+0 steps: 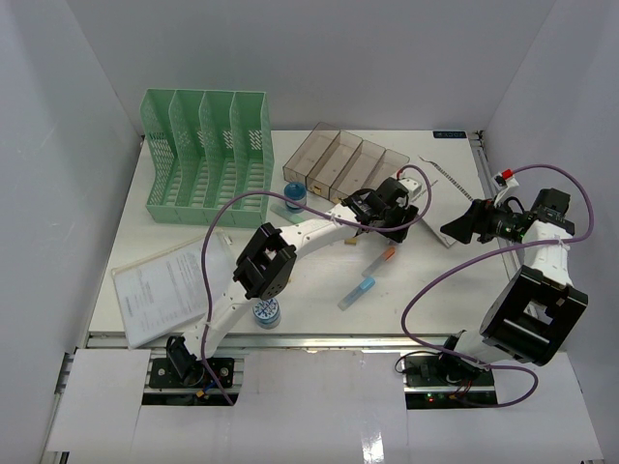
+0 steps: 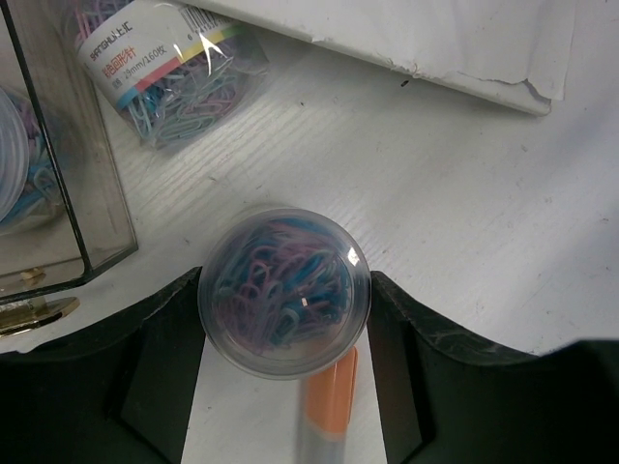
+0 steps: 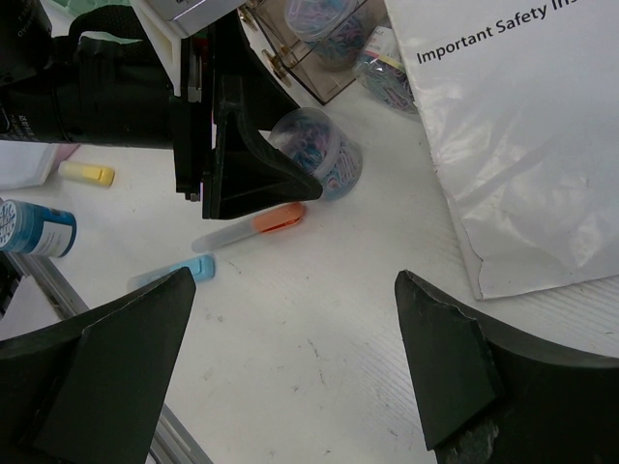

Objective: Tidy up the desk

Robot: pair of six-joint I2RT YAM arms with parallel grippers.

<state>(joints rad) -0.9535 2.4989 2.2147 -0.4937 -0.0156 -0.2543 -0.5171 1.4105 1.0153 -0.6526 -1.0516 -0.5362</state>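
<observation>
On the white desk (image 1: pixel 435 290) a clear round tub of coloured paper clips (image 2: pixel 283 290) stands upright just in front of the clear tray (image 1: pixel 338 159). My left gripper (image 2: pixel 283 288) reaches over it, and both black fingers touch the tub's sides. An orange-capped marker (image 2: pixel 324 406) lies on the desk just in front of the tub, between those fingers. The right wrist view shows the same tub (image 3: pixel 319 155) beside the left gripper's finger (image 3: pixel 251 164). My right gripper (image 3: pixel 293 280) hovers open over bare desk to the right, with nothing between its fingers.
A green file rack (image 1: pixel 205 155) stands at the back left. A tub of paper clips (image 2: pixel 179 68) lies by the tray. A bagged safety sheet (image 3: pixel 522 145) lies right, papers (image 1: pixel 160 285) front left. A blue marker (image 1: pixel 356 292), yellow highlighter (image 3: pixel 87 174) and two bottles (image 1: pixel 267 312) sit mid-desk.
</observation>
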